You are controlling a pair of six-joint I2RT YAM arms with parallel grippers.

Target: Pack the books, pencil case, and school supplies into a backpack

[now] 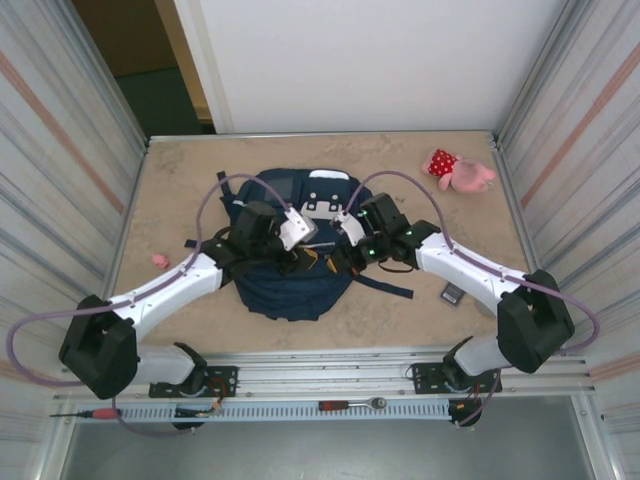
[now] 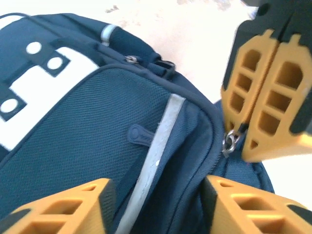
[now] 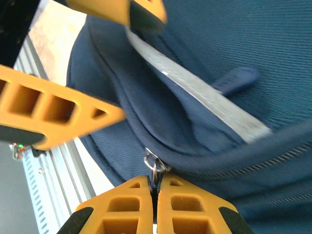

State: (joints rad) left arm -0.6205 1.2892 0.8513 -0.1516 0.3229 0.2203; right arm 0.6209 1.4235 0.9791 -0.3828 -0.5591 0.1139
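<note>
Clamping right gripper (image 3: 155, 181) tight on zipper pull (image 3: 153, 165) at its tips, likely for working backpack (image 3: 253, 44) zip (judged, not confirmed); holding left gripper (image 2: 156, 187) parted, empty, straddling fabric beneath it.

The navy blue backpack (image 1: 290, 292) lies flat mid-table, its white patches toward the far edge and a pale reflective stripe on the front pocket. Its metal zipper pull (image 3: 153, 165) sticks out from the seam. A small dark grey rectangle (image 1: 452, 293) lies on the table, apart to the backpack's right.

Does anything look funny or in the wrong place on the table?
A pink plush toy lies near the far right corner of the table, well apart from the backpack. It is no school thing, so it looks out of place.
</note>
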